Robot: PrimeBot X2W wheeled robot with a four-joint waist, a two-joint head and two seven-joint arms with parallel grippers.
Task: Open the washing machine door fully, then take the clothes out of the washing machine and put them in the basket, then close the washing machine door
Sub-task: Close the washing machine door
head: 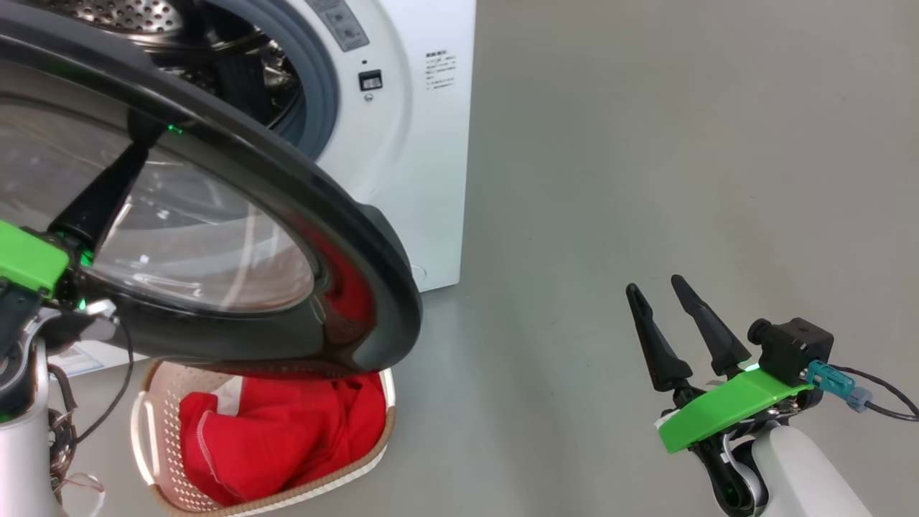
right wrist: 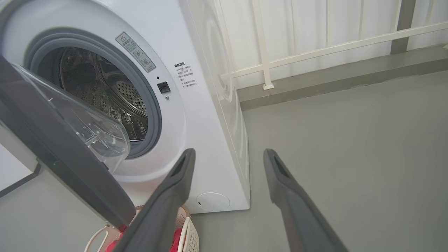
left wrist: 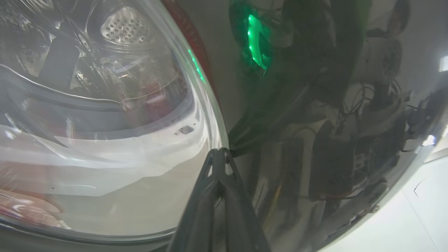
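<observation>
left pincer (left wrist: 218, 155) clenched, tips seeming to be pressing the washing machine door (head: 359, 237) outer face at glass edge | right pincer (head: 655, 287) released, hovering well apart | clothes (head: 287, 424) lying in basket (head: 143, 424) under half-open door, drum (right wrist: 105, 91) looking empty | step likely closing door: pushing on black rim, following hinge arc, avoiding slipping on glass

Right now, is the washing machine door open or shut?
Open. The door stands swung off the washing machine, leaving the drum uncovered.
</observation>
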